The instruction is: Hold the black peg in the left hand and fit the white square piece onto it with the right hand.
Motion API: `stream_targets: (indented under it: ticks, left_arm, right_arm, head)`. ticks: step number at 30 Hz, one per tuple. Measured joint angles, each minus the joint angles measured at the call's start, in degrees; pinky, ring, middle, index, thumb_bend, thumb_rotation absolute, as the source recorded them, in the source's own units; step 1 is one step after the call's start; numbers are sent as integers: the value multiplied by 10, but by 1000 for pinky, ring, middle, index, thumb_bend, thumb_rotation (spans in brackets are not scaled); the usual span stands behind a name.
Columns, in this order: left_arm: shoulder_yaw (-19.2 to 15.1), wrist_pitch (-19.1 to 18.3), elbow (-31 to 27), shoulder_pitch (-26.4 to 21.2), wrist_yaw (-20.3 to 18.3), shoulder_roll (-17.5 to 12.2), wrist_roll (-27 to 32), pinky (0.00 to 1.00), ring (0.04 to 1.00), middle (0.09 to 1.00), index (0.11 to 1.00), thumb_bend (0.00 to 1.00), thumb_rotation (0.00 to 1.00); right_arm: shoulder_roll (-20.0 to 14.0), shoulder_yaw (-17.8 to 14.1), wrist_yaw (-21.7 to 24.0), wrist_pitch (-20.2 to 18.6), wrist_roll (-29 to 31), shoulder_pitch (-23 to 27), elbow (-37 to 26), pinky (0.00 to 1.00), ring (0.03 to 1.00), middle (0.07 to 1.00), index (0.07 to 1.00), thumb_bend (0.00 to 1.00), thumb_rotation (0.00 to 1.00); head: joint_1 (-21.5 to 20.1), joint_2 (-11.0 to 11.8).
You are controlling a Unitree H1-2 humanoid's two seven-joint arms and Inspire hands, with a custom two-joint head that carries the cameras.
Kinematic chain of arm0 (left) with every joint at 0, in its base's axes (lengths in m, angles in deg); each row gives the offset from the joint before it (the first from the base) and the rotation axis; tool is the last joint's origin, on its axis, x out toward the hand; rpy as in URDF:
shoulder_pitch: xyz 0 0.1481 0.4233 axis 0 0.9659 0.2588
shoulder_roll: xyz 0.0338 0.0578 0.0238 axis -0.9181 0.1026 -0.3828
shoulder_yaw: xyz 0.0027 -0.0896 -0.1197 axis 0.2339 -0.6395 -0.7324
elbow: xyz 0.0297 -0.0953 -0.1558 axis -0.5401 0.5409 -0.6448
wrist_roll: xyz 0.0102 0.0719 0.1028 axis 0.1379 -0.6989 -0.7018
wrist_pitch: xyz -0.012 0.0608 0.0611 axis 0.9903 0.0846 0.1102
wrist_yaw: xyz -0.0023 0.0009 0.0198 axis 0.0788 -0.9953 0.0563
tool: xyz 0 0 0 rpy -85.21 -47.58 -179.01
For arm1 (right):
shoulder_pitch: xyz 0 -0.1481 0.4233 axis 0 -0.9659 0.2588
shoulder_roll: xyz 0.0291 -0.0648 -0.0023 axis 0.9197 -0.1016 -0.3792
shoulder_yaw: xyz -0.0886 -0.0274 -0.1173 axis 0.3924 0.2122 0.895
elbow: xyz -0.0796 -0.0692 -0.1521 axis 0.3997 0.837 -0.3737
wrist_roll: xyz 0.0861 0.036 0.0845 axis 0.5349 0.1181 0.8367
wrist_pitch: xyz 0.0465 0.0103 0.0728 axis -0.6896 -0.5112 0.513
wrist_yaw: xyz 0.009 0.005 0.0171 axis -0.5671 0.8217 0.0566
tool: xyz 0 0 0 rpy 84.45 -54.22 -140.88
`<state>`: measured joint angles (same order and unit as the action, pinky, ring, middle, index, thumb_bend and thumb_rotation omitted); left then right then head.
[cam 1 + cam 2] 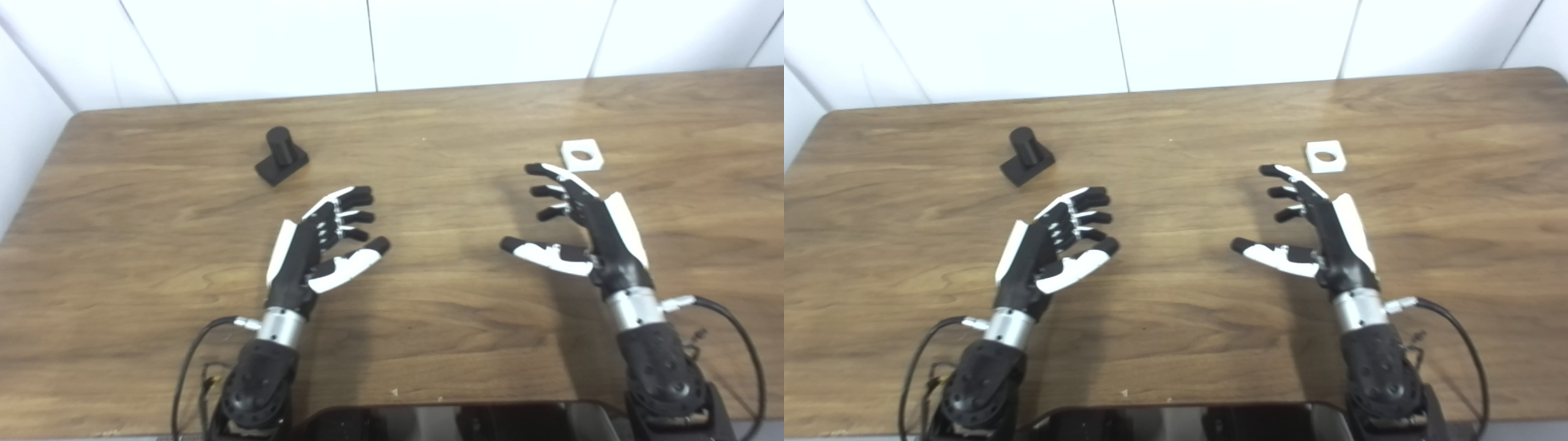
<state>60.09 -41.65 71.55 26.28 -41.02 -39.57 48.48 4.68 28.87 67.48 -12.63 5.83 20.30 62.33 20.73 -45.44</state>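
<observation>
Nearest the camera, a dark housing fills the bottom edge, with both forearms rising from either side of it over the wooden worktop.

Both hands hold nothing. The left hand hovers with fingers spread and gently curled; the right hand is likewise empty, its fingers fanned apart.

Well beyond the left hand, the black peg stands upright on its own square base. It looks like rigid, light plastic, probably smooth, so a grip around the base would likely leave the post free for fitting.

Just past the right hand's fingertips, the white square piece lies flat, a thin stiff plate with a round hole. Lying flat, it offers only its edges to pinch, and it may slide.

The right eye view shows the worktop's rounded far right corner, which the left eye view cuts off; the left eye view shows more wall on the left.
</observation>
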Motion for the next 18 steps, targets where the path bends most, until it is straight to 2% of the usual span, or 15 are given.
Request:
stream_targets:
  ticks: [2, 8, 18]
  left_arm:
    - [6, 0, 2, 0, 2, 9, -3, 622, 736, 791, 762, 675, 264]
    - [15, 2, 20, 0, 8, 17, -21, 605, 730, 790, 752, 671, 250]
    - [13, 0, 18, 0, 19, 17, -32, 585, 727, 797, 757, 679, 238]
  right_arm:
    - [-6, -6, 0, 3, 9, -4, 5, 581, 754, 868, 812, 686, 178]
    - [-7, -17, 1, -5, 16, -10, 0, 587, 756, 865, 816, 676, 95]
    - [-8, -16, 10, -12, 16, -10, -2, 577, 744, 856, 803, 676, 78]
  head:
    - [14, 5]
    - [15, 11]
    - [17, 14]
